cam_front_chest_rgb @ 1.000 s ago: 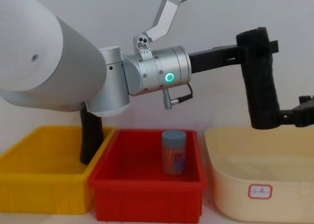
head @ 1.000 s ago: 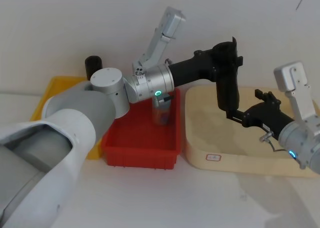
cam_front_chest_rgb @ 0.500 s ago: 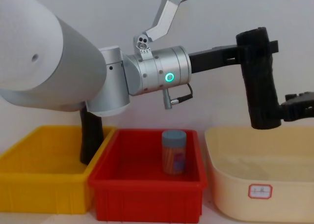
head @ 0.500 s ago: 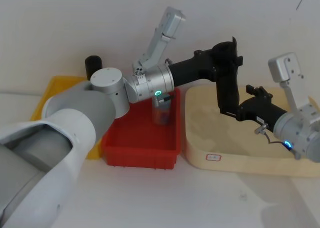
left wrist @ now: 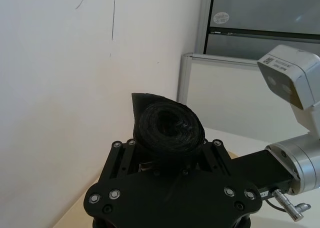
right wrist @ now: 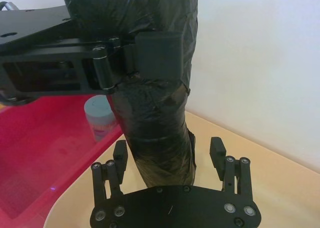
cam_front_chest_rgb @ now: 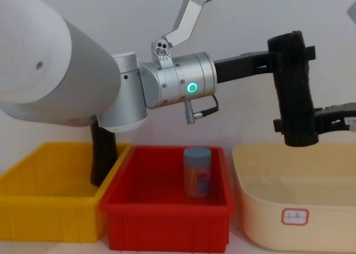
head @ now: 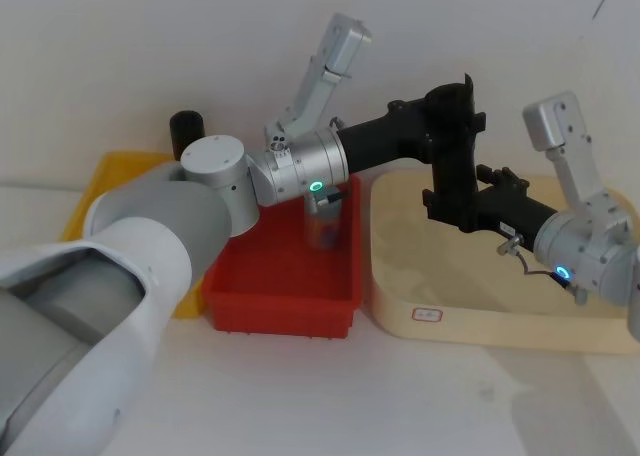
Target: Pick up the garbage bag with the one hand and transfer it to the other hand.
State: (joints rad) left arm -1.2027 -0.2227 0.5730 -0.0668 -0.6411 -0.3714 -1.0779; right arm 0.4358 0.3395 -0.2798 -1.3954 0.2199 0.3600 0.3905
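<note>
1. Your left arm spans the scene from the lower left, silver wrist lit green, and carries the one hand (head: 452,106) out above the cream tub (head: 400,321). Its fingers are pinched on the upper part of the garbage bag (cam_front_chest_rgb: 295,92), which hangs upright in the air over the tub's near-left part. Gripping high leaves the lower half of the roll free for a second grip, likely the reason for this hold.
2. The other hand (right wrist: 170,155), blue-lit wrist, reaches in from the right at the roll's lower end. Its fingers are spread, one on each side of the roll; the right wrist view shows a gap on both sides, so not yet clamped. Judged stage: handover, receiving grip about to be taken.
3. Red bin (cam_front_chest_rgb: 167,220) sits left of the tub and holds one jar with a pale blue lid (cam_front_chest_rgb: 197,173), upright. It plays no part here.
4. Yellow bin (cam_front_chest_rgb: 44,209) sits farthest left, with a second black roll (cam_front_chest_rgb: 103,156) standing at its back right corner.
5. Surface is a pale tabletop, with a plain white wall close behind. The tub wears a small white label (cam_front_chest_rgb: 295,215) on its front.
</note>
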